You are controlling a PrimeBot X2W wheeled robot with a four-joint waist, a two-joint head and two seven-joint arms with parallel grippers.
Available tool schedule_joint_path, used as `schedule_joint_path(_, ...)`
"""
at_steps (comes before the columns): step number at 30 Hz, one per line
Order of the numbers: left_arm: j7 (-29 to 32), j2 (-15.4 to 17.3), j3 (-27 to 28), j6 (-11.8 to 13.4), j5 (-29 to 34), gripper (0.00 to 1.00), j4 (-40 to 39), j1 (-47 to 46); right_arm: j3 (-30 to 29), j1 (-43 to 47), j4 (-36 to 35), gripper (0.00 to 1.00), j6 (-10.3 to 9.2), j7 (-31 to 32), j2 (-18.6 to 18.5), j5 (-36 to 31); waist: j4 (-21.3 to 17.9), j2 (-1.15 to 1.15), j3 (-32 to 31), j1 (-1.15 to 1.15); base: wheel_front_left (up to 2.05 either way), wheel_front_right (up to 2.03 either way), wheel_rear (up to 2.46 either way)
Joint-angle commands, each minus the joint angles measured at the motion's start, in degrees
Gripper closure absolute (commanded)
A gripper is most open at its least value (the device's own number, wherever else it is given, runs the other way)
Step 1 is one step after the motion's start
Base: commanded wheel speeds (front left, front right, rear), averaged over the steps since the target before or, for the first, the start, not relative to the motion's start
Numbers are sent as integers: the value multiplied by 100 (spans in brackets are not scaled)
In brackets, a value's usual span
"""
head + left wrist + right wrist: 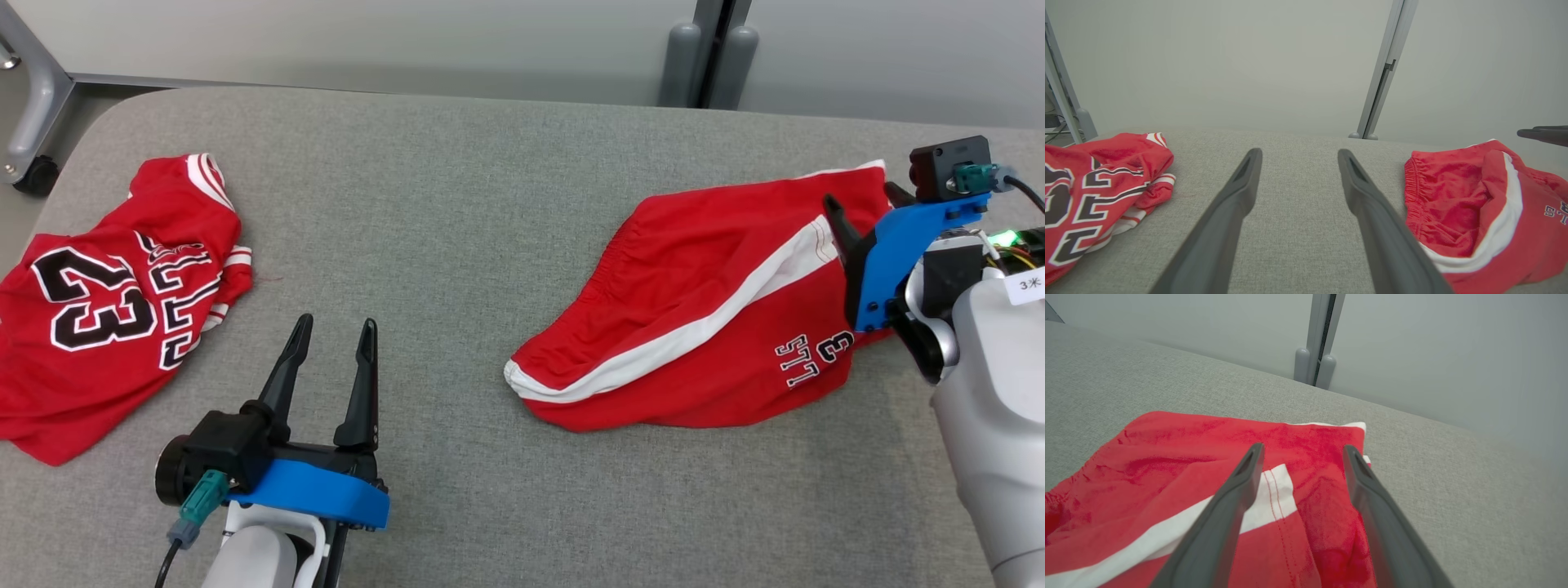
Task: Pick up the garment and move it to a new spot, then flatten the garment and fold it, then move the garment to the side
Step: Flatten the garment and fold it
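The garment, a pair of red shorts (694, 302) with a white side stripe and dark lettering, lies crumpled on the right of the grey padded table (490, 204). My right gripper (864, 200) stands open over the shorts' right end. In the right wrist view its fingers (1237, 490) straddle the white stripe and red cloth (1167, 465), with nothing pinched between them. My left gripper (336, 322) is open above bare table near the front, its fingers (1237, 192) pointing away between the two garments. The shorts (1457, 204) lie to its right.
A red jersey (106, 310) with number 23 lies bunched at the table's left edge, also in the left wrist view (1094, 175). A grey post (706, 57) stands behind the table. A wheeled frame leg (33, 122) is at the far left corner.
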Motion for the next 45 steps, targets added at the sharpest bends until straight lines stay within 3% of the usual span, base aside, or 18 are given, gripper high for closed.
schedule_joint_path(1,-27,-21,20,-23,29,0,-7,-19,3,-52,25,0,1,100,-99,-16,8,0,-16,0,0,0,0)
schedule_joint_path(9,-27,-67,125,-39,92,0,-45,-30,415,-13,-331,0,1,901,-55,458,-31,0,55,0,0,0,0)
schedule_joint_path(19,-27,-91,-93,-69,122,0,-30,-350,427,-180,-6,0,1,1254,11,727,84,0,403,0,0,0,0)
schedule_joint_path(20,-27,-90,-100,-70,119,0,-21,-358,477,-178,-20,76,1,1235,-3,765,77,0,409,0,0,0,0)
schedule_joint_path(21,-27,-88,-102,-71,112,0,-18,-364,554,-159,-61,100,1,1203,-14,803,63,0,408,0,0,0,0)
schedule_joint_path(31,-27,-36,77,-70,55,0,100,-131,720,584,-802,100,1,528,-128,1089,-284,0,41,0,0,0,0)
schedule_joint_path(37,-27,-6,252,-67,58,0,81,74,118,1764,-1872,100,1,99,55,1188,-534,0,-193,0,0,0,0)
schedule_joint_path(42,-27,15,416,-29,67,0,38,220,-559,2874,-2832,100,2,-112,505,977,-711,0,-299,0,0,0,0)
schedule_joint_path(43,-27,13,444,-20,73,0,34,254,-663,3043,-3019,79,2,-173,592,925,-738,0,-312,0,0,0,0)
schedule_joint_path(44,-27,14,482,-13,76,0,34,290,-720,3185,-3199,0,2,-253,665,858,-771,0,-327,0,0,0,0)
schedule_joint_path(45,-27,14,515,0,80,0,37,321,-787,3328,-3341,0,1,-345,737,811,-804,0,-344,0,0,0,0)
